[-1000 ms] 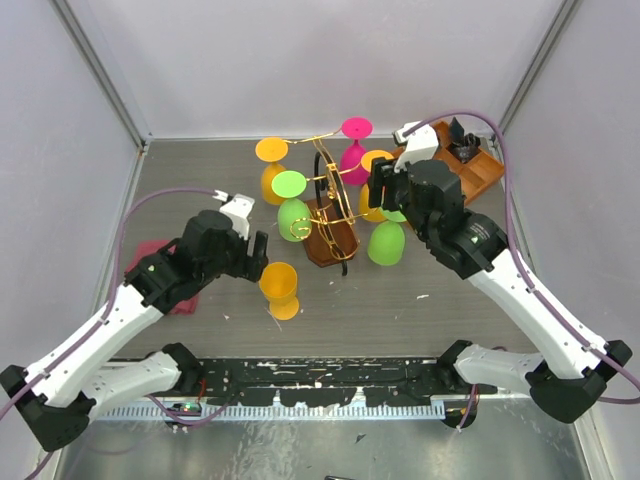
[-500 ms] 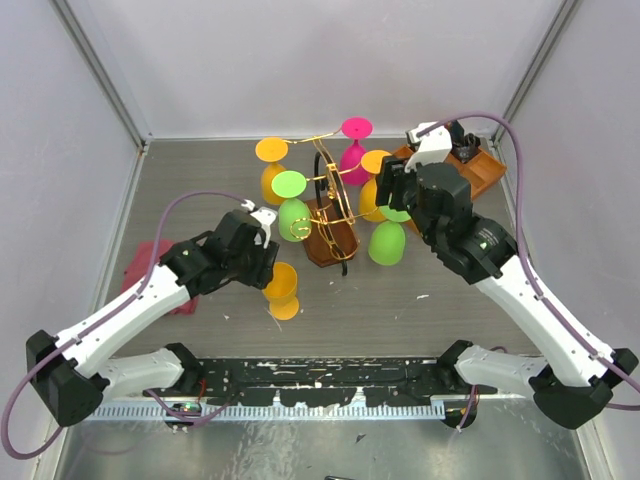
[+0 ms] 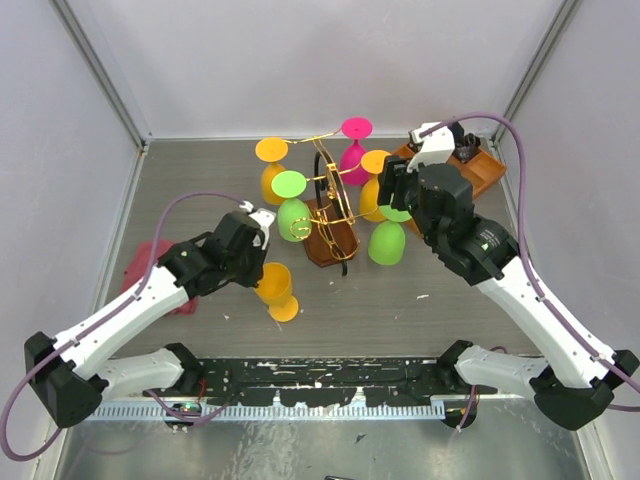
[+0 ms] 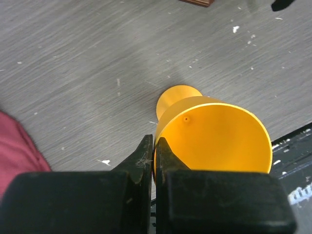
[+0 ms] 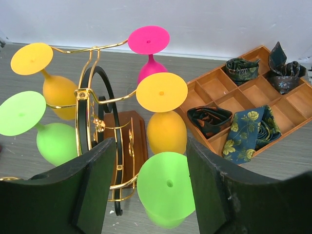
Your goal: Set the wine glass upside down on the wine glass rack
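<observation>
An orange wine glass (image 3: 275, 287) stands on its foot on the grey table, mouth up, left of the rack. My left gripper (image 3: 258, 268) is shut on its rim; in the left wrist view the two fingertips (image 4: 146, 151) pinch the wall of the orange bowl (image 4: 214, 139). The wine glass rack (image 3: 330, 238) has a brown wooden base and gold wire arms, with several orange, green and pink glasses hanging upside down. My right gripper (image 3: 393, 195) hovers open by the rack's right side, its fingers either side of a hanging green glass (image 5: 165, 187) without touching it.
An orange compartment tray (image 3: 487, 178) with folded patterned cloths (image 5: 248, 134) sits at the back right. A red cloth (image 3: 150, 268) lies on the table at the left, under my left arm. Grey walls close in the table on three sides.
My left gripper moved in to the orange glass and closed on its rim. My right arm shifted slightly at first, then stayed still and open.
</observation>
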